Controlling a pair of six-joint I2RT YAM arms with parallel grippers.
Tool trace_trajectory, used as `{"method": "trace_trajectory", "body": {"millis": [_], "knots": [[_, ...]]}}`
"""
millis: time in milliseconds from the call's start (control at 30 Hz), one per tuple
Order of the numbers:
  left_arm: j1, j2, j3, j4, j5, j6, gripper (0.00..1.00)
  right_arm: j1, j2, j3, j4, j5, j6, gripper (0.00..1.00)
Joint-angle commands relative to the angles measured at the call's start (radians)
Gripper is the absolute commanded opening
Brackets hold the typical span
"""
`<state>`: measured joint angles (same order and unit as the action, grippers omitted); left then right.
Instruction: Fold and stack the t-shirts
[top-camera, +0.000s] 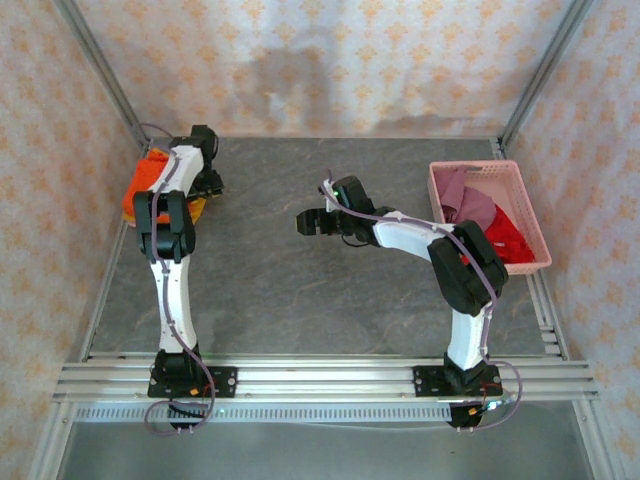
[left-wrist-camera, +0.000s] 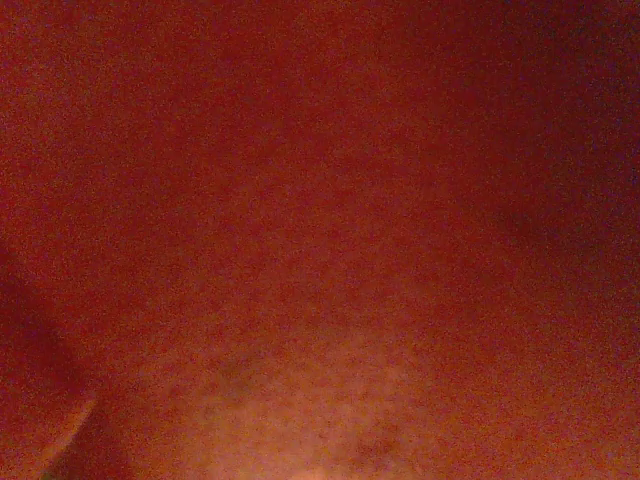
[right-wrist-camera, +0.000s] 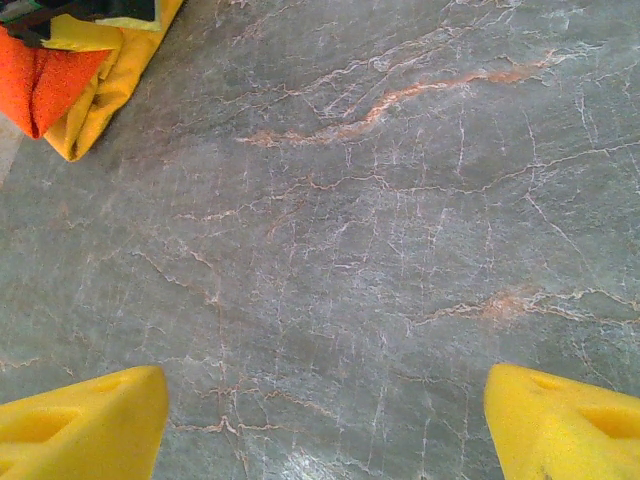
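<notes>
Watching from my remote station: the left claw (top-camera: 207, 178) sits low over the orange t-shirt (top-camera: 140, 188), which lies on the mustard t-shirt (right-wrist-camera: 100, 90) in the far left corner of the surface (top-camera: 300, 290), and I cannot tell whether its jaws are apart or together. The right claw (right-wrist-camera: 325, 400) hovers mid-surface, jaws wide apart with nothing between them. At the far right edge, the pink basket (top-camera: 475, 165) holds the mauve t-shirt (top-camera: 470, 200) and the red t-shirt (top-camera: 505, 238).
</notes>
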<state>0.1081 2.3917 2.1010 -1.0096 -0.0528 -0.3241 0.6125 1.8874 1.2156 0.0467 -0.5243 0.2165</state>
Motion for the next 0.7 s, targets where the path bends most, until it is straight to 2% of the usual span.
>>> {"method": "trace_trajectory", "body": {"millis": [0, 100, 300, 433, 533, 667], "knots": [[0.007, -0.011, 0.008, -0.004, 0.005, 0.007, 0.51, 0.004, -0.046, -0.011, 0.029, 0.01, 0.004, 0.83], [-0.002, -0.097, -0.095, 0.093, 0.067, -0.006, 0.55, 0.003, -0.072, -0.04, 0.049, 0.04, 0.007, 0.82], [-0.039, -0.338, -0.333, 0.283, 0.068, -0.019, 0.77, -0.023, -0.177, -0.145, 0.1, 0.133, 0.009, 0.83], [-0.062, -0.551, -0.571, 0.461, 0.071, -0.029, 0.92, -0.083, -0.267, -0.256, 0.151, 0.219, 0.026, 0.83], [-0.075, -0.72, -0.774, 0.638, 0.085, -0.028, 1.0, -0.14, -0.35, -0.345, 0.172, 0.329, 0.043, 0.84], [-0.103, -0.929, -1.062, 0.848, 0.056, 0.013, 1.0, -0.226, -0.477, -0.47, 0.208, 0.49, 0.04, 0.87]]}}
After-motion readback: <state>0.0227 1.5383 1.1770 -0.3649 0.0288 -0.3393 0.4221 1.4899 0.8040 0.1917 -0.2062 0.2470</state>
